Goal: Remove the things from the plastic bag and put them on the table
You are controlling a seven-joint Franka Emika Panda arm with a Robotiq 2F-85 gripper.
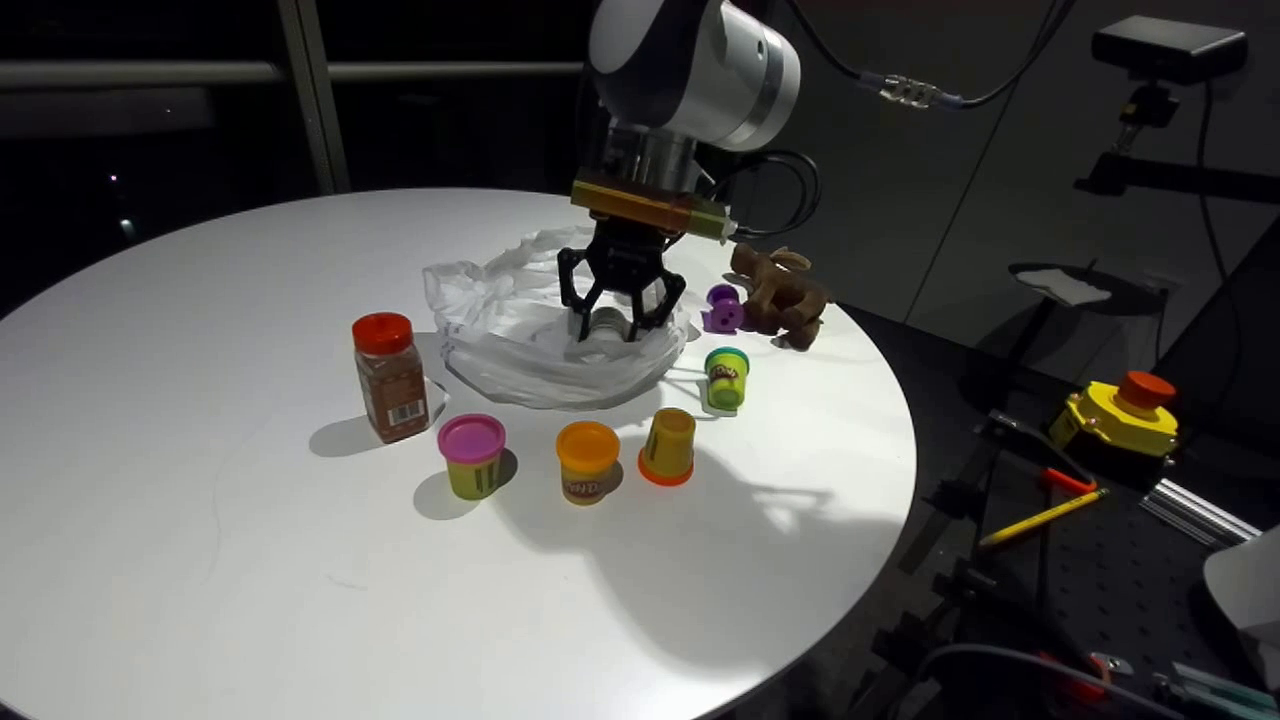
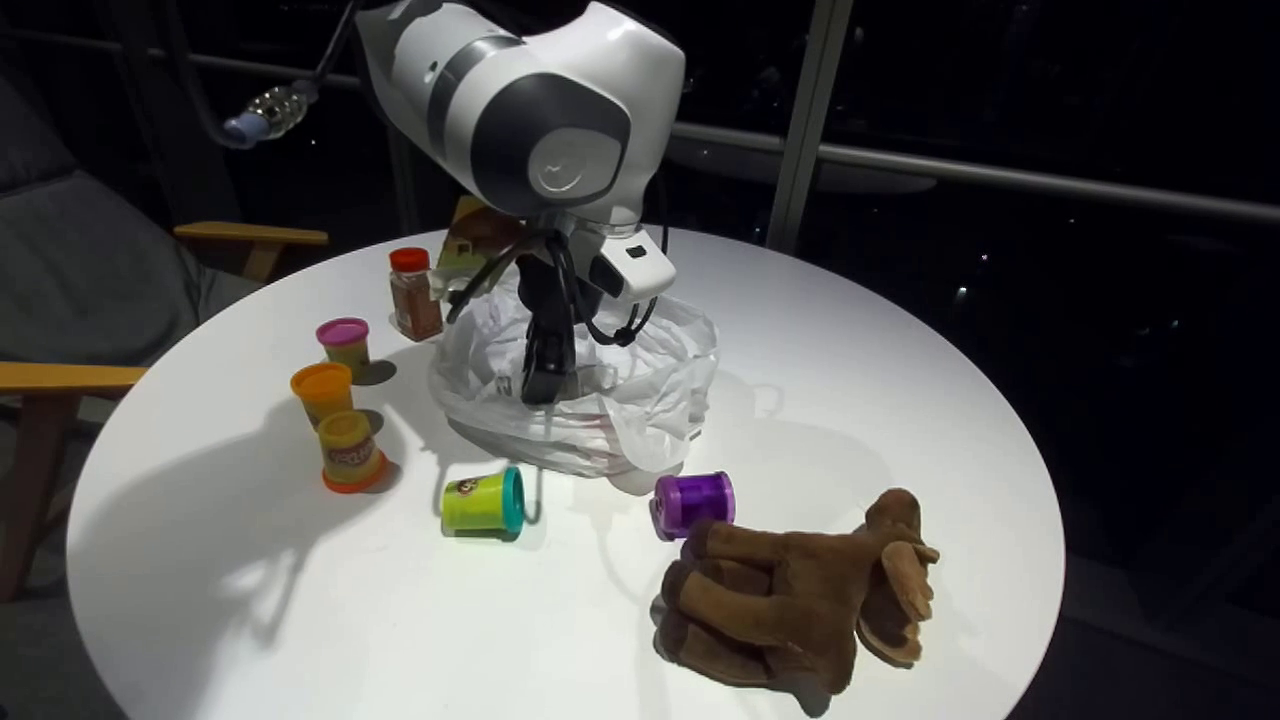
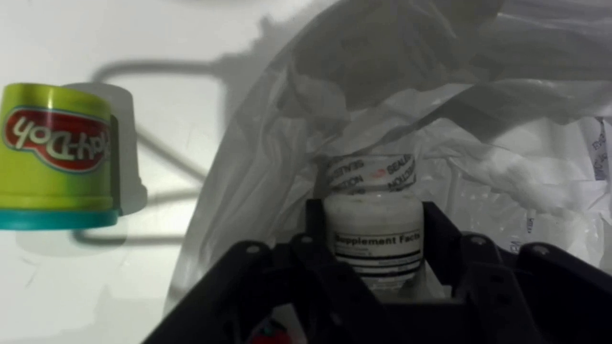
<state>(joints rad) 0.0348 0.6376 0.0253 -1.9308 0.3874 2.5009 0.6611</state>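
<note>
Round white table (image 1: 200, 580), dark beyond: gripper (image 3: 372, 215) clasps a white bottle (image 3: 375, 224) inside the plastic bag (image 1: 560, 380)

Part-closed, the fingers (image 3: 442, 231) lie against the bottle, one on each side; the gripper points down through the bag's spread mouth; the bottle bears the words "Supplement Facts", with a band of seal wording beyond its rounded shoulder in the wrist view; whether it is clear of the bag's floor cannot be told; around it the bag sits slumped on the table, whitish and wrinkled; above, the white-and-dark arm (image 2: 540, 110) bends over; outside the bag, on the table, the red-lidded jar (image 1: 392, 390), brown within, stands upright near it; next come a pink-lidded tub (image 1: 472, 460) and an orange-lidded tub (image 1: 588, 465), both upright; just beside the latter a yellow tub (image 1: 668, 440) stands lid-down; a green tub (image 2: 480, 503) lies on its side near the bag, as does a purple tub (image 2: 694, 503); close by the purple one the brown plush animal (image 2: 810, 600) lies on its side, near the table's edge; off the table, a grey chair (image 2: 90, 250) shows in an exterior view; also in an exterior view are a camera (image 1: 1168, 50), a red-buttoned yellow box (image 1: 1118, 425) and a yellow pencil (image 1: 1045, 518).
</note>
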